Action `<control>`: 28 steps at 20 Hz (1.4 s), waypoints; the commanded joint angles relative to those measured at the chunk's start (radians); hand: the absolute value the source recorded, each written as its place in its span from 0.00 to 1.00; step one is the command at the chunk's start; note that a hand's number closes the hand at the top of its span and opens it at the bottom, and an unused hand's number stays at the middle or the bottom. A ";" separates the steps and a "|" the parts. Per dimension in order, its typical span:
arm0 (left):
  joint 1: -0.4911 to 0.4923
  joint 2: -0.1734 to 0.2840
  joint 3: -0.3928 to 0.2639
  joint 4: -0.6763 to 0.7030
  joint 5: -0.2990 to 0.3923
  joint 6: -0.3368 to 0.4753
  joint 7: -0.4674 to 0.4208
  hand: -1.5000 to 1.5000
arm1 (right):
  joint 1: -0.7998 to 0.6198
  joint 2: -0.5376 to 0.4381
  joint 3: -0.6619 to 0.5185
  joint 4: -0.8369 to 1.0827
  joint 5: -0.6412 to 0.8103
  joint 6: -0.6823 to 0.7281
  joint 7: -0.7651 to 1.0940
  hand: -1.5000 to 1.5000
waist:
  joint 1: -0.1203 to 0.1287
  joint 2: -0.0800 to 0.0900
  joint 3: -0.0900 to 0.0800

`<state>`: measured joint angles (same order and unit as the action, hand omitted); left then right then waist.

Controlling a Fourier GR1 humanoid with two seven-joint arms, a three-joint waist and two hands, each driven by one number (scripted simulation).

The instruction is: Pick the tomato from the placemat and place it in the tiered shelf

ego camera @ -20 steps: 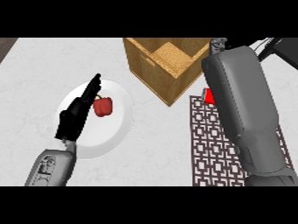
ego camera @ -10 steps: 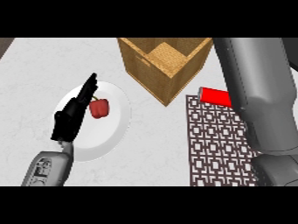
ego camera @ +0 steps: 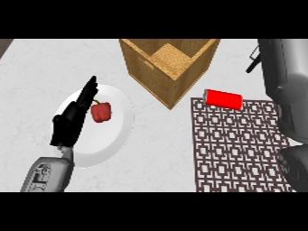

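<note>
Step in hand reads as the right arm drawing back, the tomato already gone from the placemat; the open wooden box at 12 o'clock shows nothing red inside.

Not the task item: the only red thing on the patterned placemat (ego camera: 240,146) is a red can-shaped object (ego camera: 223,99), lying on its side at the mat's 11 o'clock corner, just beside the box's lower point; it looks like a cylinder, not a tomato.

Right forearm (ego camera: 296,99) fills the 3 o'clock edge, above the mat's right side; right hand itself is out of frame, so I cannot tell whether its fingers are apart or closed, nor whether it touches anything.

Left hand (ego camera: 73,119) at 9 o'clock is open, fingers straight and together, pointing to 12 o'clock over the white plate (ego camera: 109,135); it holds nothing; a red bell pepper (ego camera: 101,112) sits on the plate just at its 3 o'clock side; contact unclear.

Next move, my guess: draw the right arm back out of view, leaving the red can where it lies.
</note>
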<state>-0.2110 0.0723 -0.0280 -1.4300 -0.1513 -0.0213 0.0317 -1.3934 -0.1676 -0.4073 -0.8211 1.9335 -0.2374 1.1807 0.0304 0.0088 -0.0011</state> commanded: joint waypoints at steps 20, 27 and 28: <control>0.038 -0.001 -0.016 -0.053 -0.016 -0.004 0.023 0.50 | 0.010 -0.277 -0.079 0.283 0.108 -0.101 -0.078 1.00 | 0.003 0.002 0.001; -0.010 -0.008 0.005 0.015 -0.002 -0.006 -0.015 0.50 | 0.064 -0.307 -0.120 0.285 0.082 -0.273 -0.054 1.00 | 0.002 0.008 0.001; -0.007 -0.008 0.003 0.005 -0.005 -0.003 0.001 0.50 | 0.056 -0.273 -0.149 0.204 0.011 -0.409 -0.110 1.00 | 0.004 0.009 0.004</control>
<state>-0.2113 0.0720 -0.0213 -1.4337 -0.1503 -0.0314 0.0320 -1.3448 -0.4454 -0.5150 -0.5599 2.0102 -0.4275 1.0214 0.0319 0.0142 0.0012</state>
